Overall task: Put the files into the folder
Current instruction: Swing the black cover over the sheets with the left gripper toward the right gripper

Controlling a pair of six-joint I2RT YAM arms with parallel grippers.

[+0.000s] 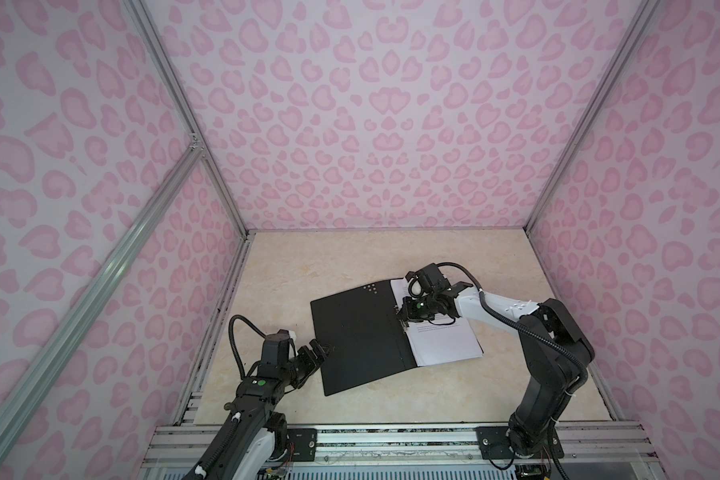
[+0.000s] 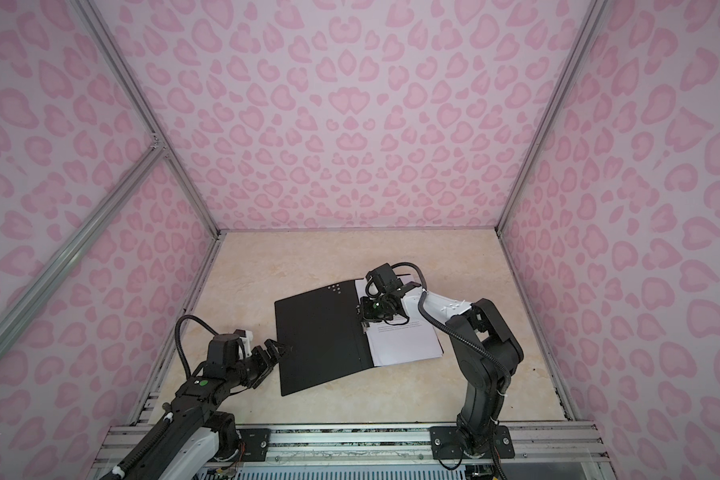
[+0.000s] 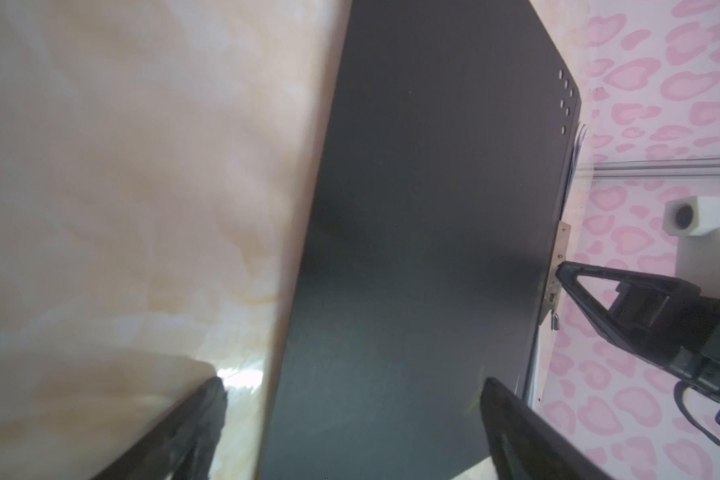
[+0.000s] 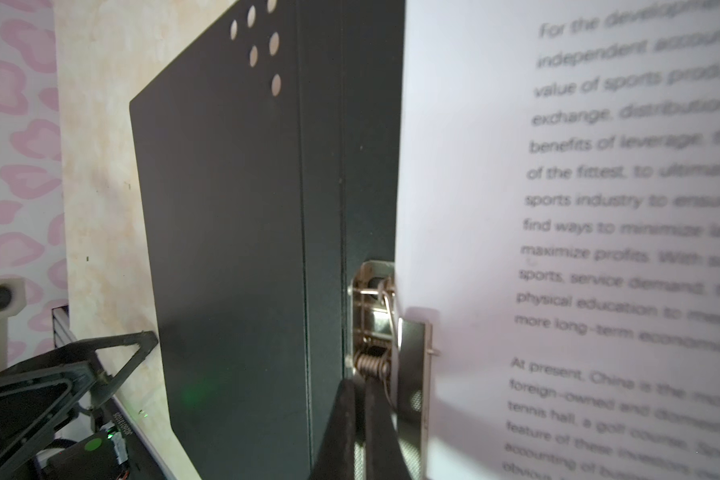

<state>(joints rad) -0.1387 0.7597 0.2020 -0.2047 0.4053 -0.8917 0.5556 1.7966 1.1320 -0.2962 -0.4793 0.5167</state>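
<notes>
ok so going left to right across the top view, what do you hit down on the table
left gripper → folder, lying open → right gripper → files

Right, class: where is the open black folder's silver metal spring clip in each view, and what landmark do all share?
In a top view: silver metal spring clip on the black folder's spine, at the right tool's tip.
In a top view: clip, same spot on the spine.
Left wrist view: clip at the folder's far edge, by that tool.
Right wrist view: clip beside the white printed sheet.
Shared landmark: the folder's round dots.
</notes>
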